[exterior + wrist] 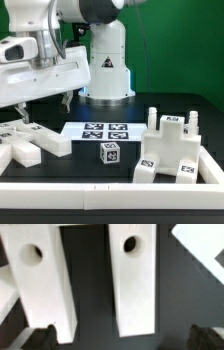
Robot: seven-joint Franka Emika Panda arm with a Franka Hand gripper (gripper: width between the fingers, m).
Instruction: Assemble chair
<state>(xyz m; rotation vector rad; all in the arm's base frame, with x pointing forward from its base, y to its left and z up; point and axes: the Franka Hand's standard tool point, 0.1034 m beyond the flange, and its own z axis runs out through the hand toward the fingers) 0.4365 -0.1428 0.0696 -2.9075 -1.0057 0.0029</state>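
Observation:
The chair's partly built white block point(170, 150), with posts standing up and small tags on its faces, stands at the exterior view's right. Loose white chair bars point(35, 140) lie at that view's left. My gripper point(43, 107) hangs open just above them. In the wrist view, two long white bars with a hole near one end, one point(40, 286) and the other point(133, 280), lie side by side on the dark table. My gripper point(125, 339) is open, with the end of the second bar between the dark fingertips point(42, 337), and they do not touch it.
The marker board point(100, 129) lies flat in the middle in front of the robot's base point(105, 70). A small tagged cube point(108, 152) stands just in front of it. A low white wall point(110, 190) runs along the table's near edge. Another white piece point(205, 246) shows beside the bars.

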